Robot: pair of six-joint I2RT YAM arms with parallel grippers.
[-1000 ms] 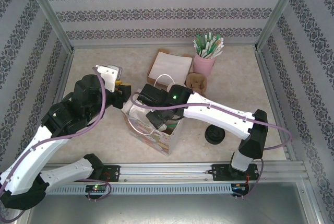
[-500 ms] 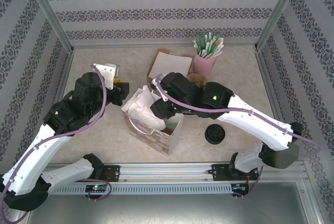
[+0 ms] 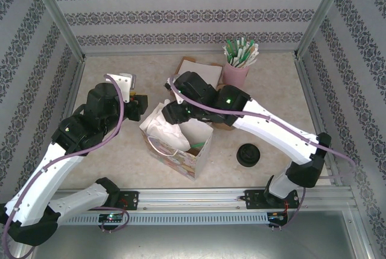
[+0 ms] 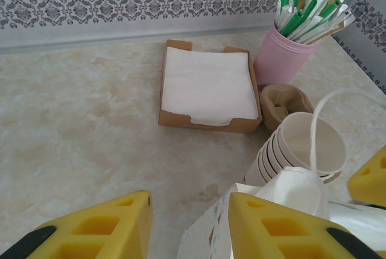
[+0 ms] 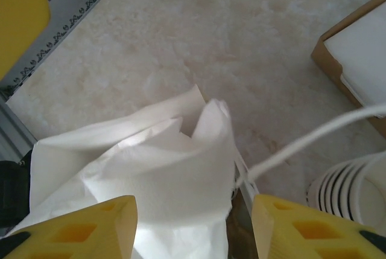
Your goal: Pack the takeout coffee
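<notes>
While the paper bag (image 3: 192,157) stands upright and open near the middle of the desk (image 3: 123,153), the left gripper (image 4: 188,211) hangs at the bag's 10 o'clock corner. Its yellow fingers (image 4: 96,229) are part open, higher than the bag's rim, with nothing clamped. The right gripper (image 5: 192,211) reaches in from 3 o'clock and hovers over the rear of the bag's mouth. It is also part open and empty, with crumpled white paper (image 5: 151,168) bulging up below it. One white cord handle (image 4: 315,132) arches above the rim. Deep in the bag's mouth, toward its 4 o'clock side, the takeout coffee (image 3: 195,146) shows as a small dark and green shape, too small to make out more. A low stack of black lids (image 3: 248,155) sits on the desk at 3 o'clock from the bag, well apart from it. Just behind the bag, a stack of cream paper cups (image 4: 301,150) lies tilted, mouth toward the left wrist camera, with a brown cardboard piece (image 4: 283,102) beside it. At 12 o'clock sits a brown tray of white napkins (image 4: 208,84), and at 1 o'clock a pink cup (image 4: 278,60) stands upright, full of green and white packets (image 4: 307,8).
</notes>
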